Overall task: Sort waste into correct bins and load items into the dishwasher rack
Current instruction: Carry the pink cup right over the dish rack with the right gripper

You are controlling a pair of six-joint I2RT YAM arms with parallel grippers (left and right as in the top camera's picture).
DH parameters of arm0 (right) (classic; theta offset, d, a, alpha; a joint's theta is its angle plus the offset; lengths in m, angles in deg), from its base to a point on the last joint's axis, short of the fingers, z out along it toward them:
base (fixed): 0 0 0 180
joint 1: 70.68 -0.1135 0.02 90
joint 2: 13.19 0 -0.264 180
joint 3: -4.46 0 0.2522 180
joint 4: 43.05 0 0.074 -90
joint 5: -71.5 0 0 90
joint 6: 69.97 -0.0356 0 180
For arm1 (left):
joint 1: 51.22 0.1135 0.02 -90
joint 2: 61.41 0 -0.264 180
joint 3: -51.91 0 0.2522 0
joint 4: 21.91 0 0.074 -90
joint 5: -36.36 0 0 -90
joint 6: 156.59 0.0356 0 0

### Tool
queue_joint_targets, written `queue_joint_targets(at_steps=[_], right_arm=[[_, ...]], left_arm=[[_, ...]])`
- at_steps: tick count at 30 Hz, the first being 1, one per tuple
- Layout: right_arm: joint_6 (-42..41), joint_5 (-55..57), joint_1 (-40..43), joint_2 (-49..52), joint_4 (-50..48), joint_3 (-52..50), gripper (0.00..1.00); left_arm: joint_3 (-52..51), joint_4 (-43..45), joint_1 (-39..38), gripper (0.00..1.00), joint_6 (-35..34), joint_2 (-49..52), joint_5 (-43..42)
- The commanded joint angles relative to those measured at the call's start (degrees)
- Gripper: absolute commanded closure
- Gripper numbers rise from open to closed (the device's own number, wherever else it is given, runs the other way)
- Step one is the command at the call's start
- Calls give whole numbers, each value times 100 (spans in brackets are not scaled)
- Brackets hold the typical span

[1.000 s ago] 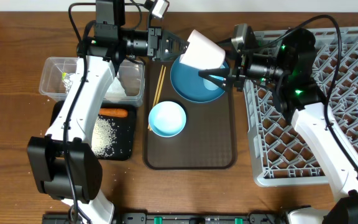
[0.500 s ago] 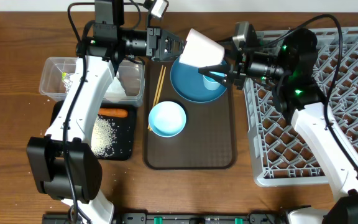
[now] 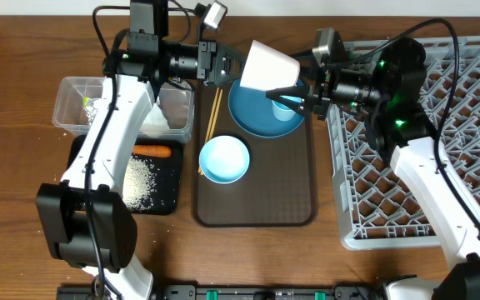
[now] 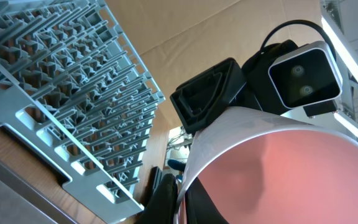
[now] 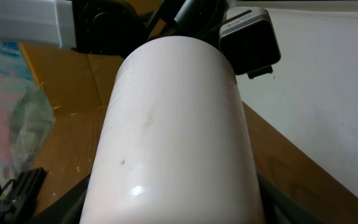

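The pale pink cup [image 3: 272, 67] hangs on its side in the air over the back of the big blue plate [image 3: 252, 117]. My left gripper [image 3: 238, 67] is shut on the cup's rim [image 4: 229, 134], one finger inside and one outside. My right gripper [image 3: 287, 93] comes from the right, and its dark fingers [image 5: 82, 200] press both sides of the cup's body [image 5: 179, 124]. A light blue cup [image 3: 287, 110] stands on the plate. The light blue bowl [image 3: 224, 159] and the chopsticks [image 3: 212, 117] lie on the brown tray. The grey dishwasher rack [image 3: 440, 158] fills the right side.
At the left, a clear tub [image 3: 77, 87] holds foil and a white tissue [image 3: 152, 123]. In front of it, a black tray [image 3: 163, 198] holds rice [image 3: 140, 179] and a carrot [image 3: 151, 151]. The brown serving tray [image 3: 257, 208] lies in the middle.
My right gripper's fingers have closed in onto the pink cup's body. The left gripper and the cup have barely moved.
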Motion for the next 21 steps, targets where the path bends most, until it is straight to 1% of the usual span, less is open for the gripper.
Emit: queue_joint_targets(at_steps=[1,2,4,5,6,10,14,18,21], right_arm=[[-42,-28,-79,4,-92,74,51],[-39,-28,-81,4,-92,74,52],[-39,-28,-74,4,-94,74,55],[-39,-28,-72,4,-92,74,55],[-39,-28,-68,4,-92,74,55],[-39,-28,-68,4,-83,74,55],[-37,-28,-33,4,20,74,56],[-42,-28,63,4,107,74,56],[-190,-31,155,4,105,74,56]], left_arm=[[-13,-55,-70,93,140,46,205],[-13,-52,-70,93,140,46,304],[-13,-55,-70,85,140,46,507],[-13,-52,-70,83,140,46,616],[-13,-55,-70,75,140,46,699],[-13,-50,-35,69,140,46,960],[-13,-31,120,68,138,46,1176],[-13,-33,345,68,138,46,1196],[-13,-35,470,68,138,46,1196]])
